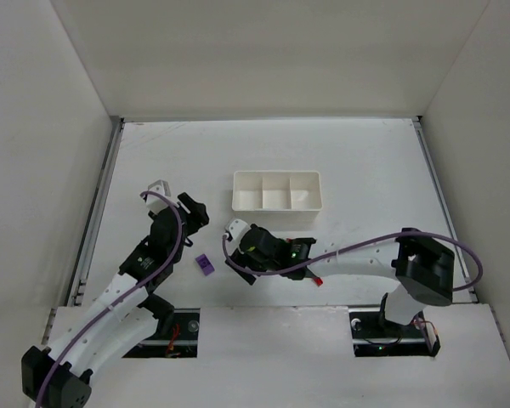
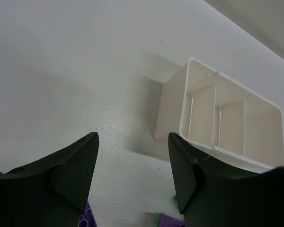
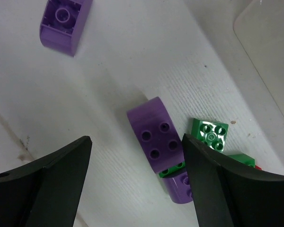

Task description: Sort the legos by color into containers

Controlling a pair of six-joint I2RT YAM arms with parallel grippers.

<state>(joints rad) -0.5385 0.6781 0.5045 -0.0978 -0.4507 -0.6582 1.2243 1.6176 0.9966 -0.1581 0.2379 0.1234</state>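
Note:
The white three-compartment container (image 1: 276, 189) stands at mid-table; in the left wrist view the container (image 2: 227, 123) is ahead to the right, with nothing showing in its compartments. My left gripper (image 1: 194, 214) (image 2: 132, 137) hangs open over bare table, holding nothing. My right gripper (image 1: 240, 253) (image 3: 136, 139) is open above a cluster of legos. A curved purple lego (image 3: 154, 132) lies between its fingers, leaning on a small green piece (image 3: 173, 169) and another purple lego (image 3: 177, 187). A green lego (image 3: 209, 134) lies to the right. A lone purple lego (image 1: 205, 265) (image 3: 61, 21) sits apart.
A red lego (image 1: 318, 280) lies beside the right arm's forearm. White walls enclose the table on the left, back and right. The two arm bases stand at the near edge.

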